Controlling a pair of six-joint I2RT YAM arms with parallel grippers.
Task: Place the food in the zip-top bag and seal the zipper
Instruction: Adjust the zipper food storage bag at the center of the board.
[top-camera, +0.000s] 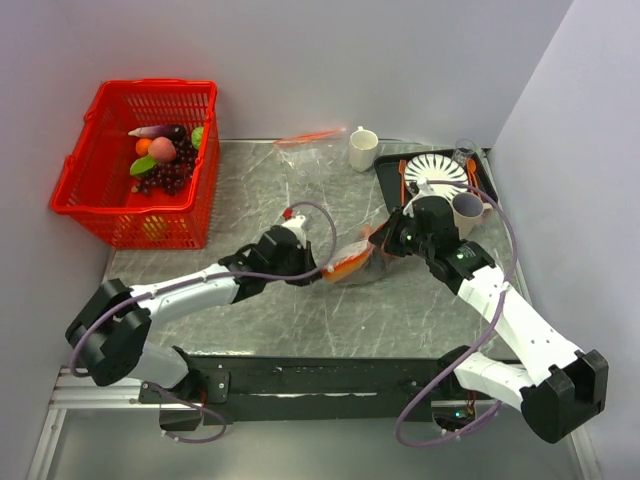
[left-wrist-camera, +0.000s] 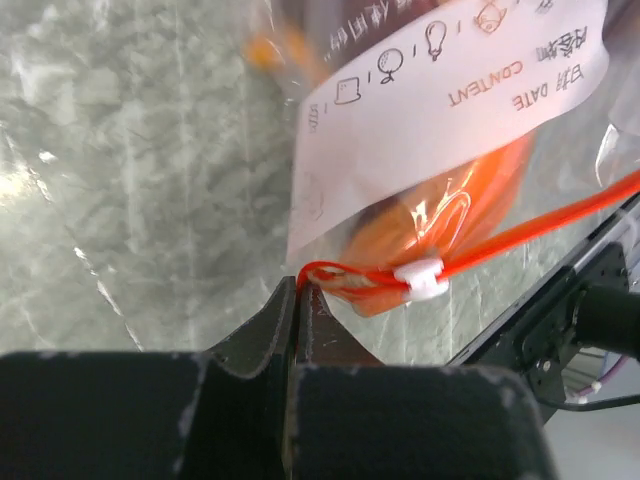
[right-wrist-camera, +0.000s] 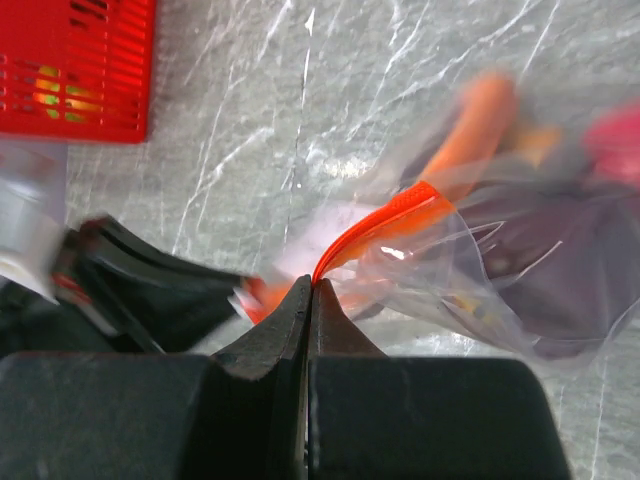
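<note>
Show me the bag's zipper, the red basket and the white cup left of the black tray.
zipper (left-wrist-camera: 420, 278): left wrist view, on its white slider clip.
red basket (top-camera: 150, 226): top external view, on its near wall.
white cup (top-camera: 363, 151): top external view, on its side.

R claw (right-wrist-camera: 312, 287) clamped on zipper (right-wrist-camera: 390, 215) at clear bag (right-wrist-camera: 540, 290) mouth

Left wrist view, upper right of frame: white label panel (left-wrist-camera: 440, 120) on the zip-top bag (left-wrist-camera: 480, 200). It carries the printed words "DATE" and "CONTENT", upside down in red-brown. Chinese characters beside each word are too small to read. A row of small outline icons runs above the words
</note>
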